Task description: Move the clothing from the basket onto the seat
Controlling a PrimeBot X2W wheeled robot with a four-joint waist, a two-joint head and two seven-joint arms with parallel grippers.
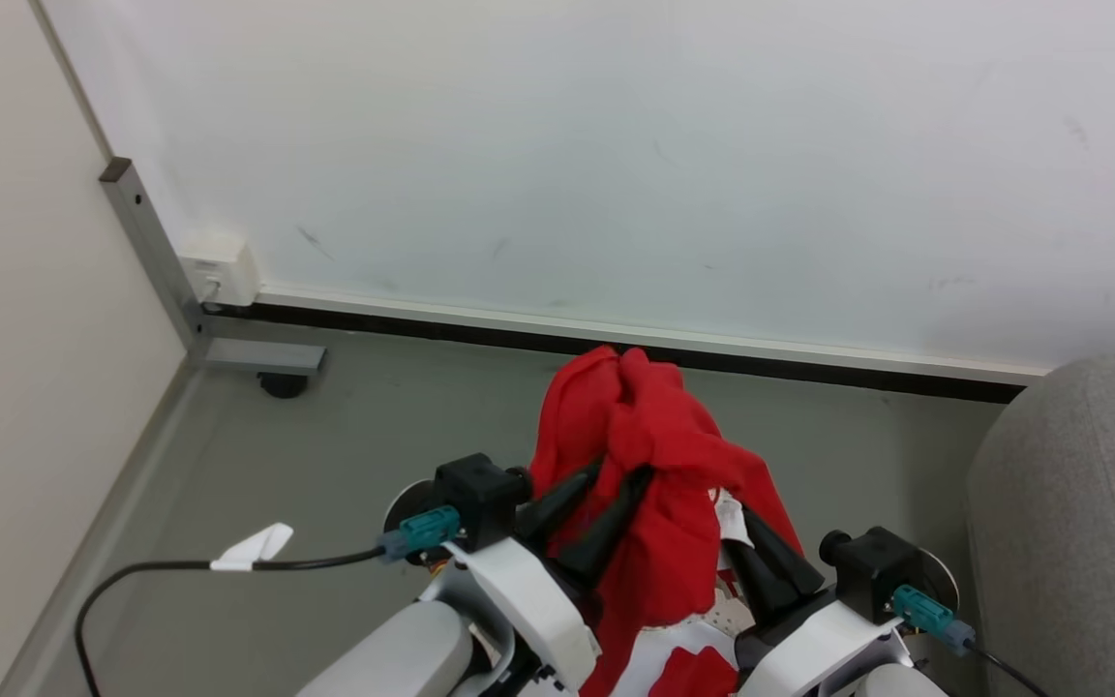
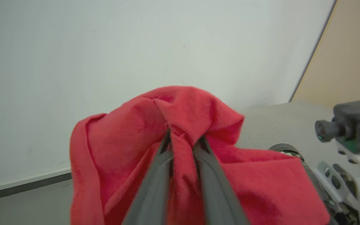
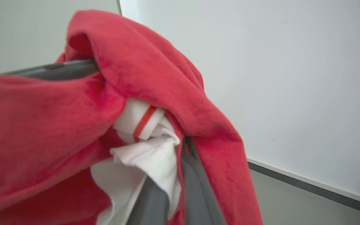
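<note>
left gripper (image 1: 623,470) clamping red garment (image 1: 659,445) fold, jaws partly open. right gripper (image 1: 743,537) pinching its white-trimmed part, jaws together. both holding garment aloft over grey floor (image 1: 325,465), near wall (image 1: 616,145). seat (image 1: 1080,503) sitting just right.

I see the clothing (image 1: 654,455), a red garment wrapped round a white, red-striped piece, bunched up and hanging in the air. The grey woven seat (image 1: 1080,503) stands to its right, apart.
</note>
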